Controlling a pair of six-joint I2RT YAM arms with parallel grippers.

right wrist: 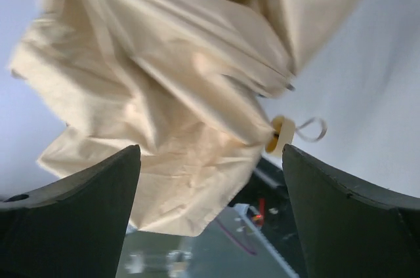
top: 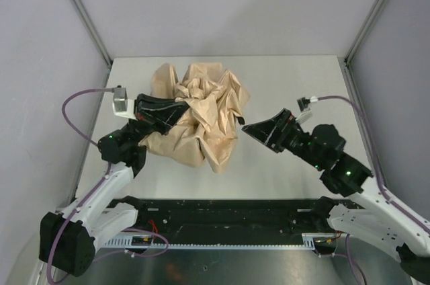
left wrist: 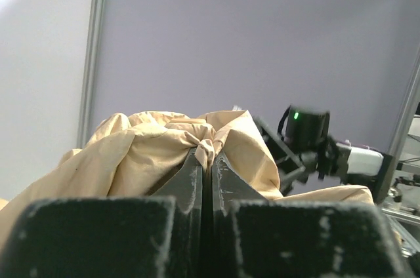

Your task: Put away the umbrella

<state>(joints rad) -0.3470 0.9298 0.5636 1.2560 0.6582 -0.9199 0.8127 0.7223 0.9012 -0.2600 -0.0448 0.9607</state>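
The umbrella [top: 205, 113] hangs in the air as a crumpled beige heap of canopy above the table's middle left. My left gripper [top: 183, 108] reaches into its left side and is shut on a pinched fold of the fabric [left wrist: 211, 143], with the cloth bunched right at the fingertips [left wrist: 197, 163]. My right gripper [top: 246, 128] hovers open just right of the canopy, touching nothing. In the right wrist view the canopy [right wrist: 164, 94] hangs ahead of the wide-apart fingers [right wrist: 98, 199], and the small tan handle [right wrist: 281, 135] with its loop strap [right wrist: 314, 130] shows near the right finger. The shaft is hidden.
The white table [top: 289, 83] is boxed in by grey walls with metal posts [top: 84, 13] at the back corners. A black rail [top: 222, 214] carrying the arm bases runs along the near edge. The right arm [left wrist: 308, 135] shows behind the canopy in the left wrist view.
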